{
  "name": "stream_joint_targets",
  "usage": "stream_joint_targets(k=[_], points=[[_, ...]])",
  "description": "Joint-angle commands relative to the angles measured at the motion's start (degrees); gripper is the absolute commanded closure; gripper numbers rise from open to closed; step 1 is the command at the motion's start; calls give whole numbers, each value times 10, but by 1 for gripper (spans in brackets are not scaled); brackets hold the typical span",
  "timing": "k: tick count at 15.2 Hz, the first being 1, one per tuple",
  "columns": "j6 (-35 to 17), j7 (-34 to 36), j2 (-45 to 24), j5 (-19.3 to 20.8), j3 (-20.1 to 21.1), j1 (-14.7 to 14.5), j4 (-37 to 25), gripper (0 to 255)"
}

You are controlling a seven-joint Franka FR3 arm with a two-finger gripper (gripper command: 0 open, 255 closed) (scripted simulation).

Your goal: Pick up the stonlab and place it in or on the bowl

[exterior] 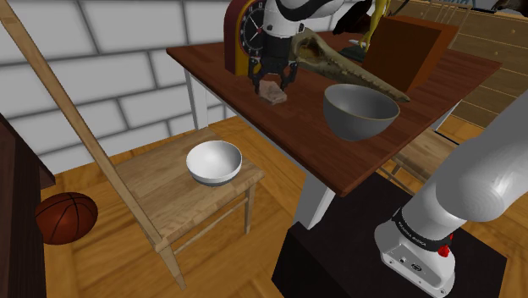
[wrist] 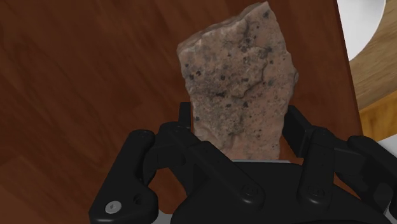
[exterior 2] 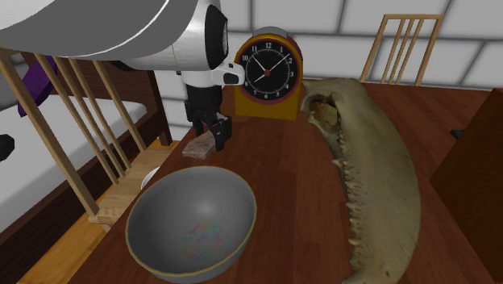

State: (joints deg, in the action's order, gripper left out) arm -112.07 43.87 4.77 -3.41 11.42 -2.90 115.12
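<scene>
A pinkish-brown speckled stone slab (exterior: 272,93) (exterior 2: 199,148) (wrist: 238,83) sits low at the dark wooden table (exterior: 288,135) near its edge, in front of the clock. My black gripper (exterior: 272,83) (exterior 2: 211,137) (wrist: 239,114) comes down on it from above, and its fingers (wrist: 185,118) clasp the slab's two sides. I cannot tell whether the slab is off the tabletop. A grey bowl (exterior: 360,110) (exterior 2: 191,222) stands on the table a short way from the slab. A white bowl (exterior: 214,162) (wrist: 364,22) rests on the wooden chair seat (exterior: 161,182) below the table edge.
A red and yellow clock (exterior: 250,34) (exterior 2: 270,68) stands right behind the gripper. A long bony skull (exterior: 347,63) (exterior 2: 379,161) lies to the right of the clock. A brown box (exterior: 410,51) stands further back. A basketball (exterior: 66,217) lies on the floor.
</scene>
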Motion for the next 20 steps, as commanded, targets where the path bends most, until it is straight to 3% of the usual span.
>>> stream_joint_targets(k=[1,20], points=[[16,0,2,0,0,0,-14,255],[162,6,0,2,-2,2,-162,255]])
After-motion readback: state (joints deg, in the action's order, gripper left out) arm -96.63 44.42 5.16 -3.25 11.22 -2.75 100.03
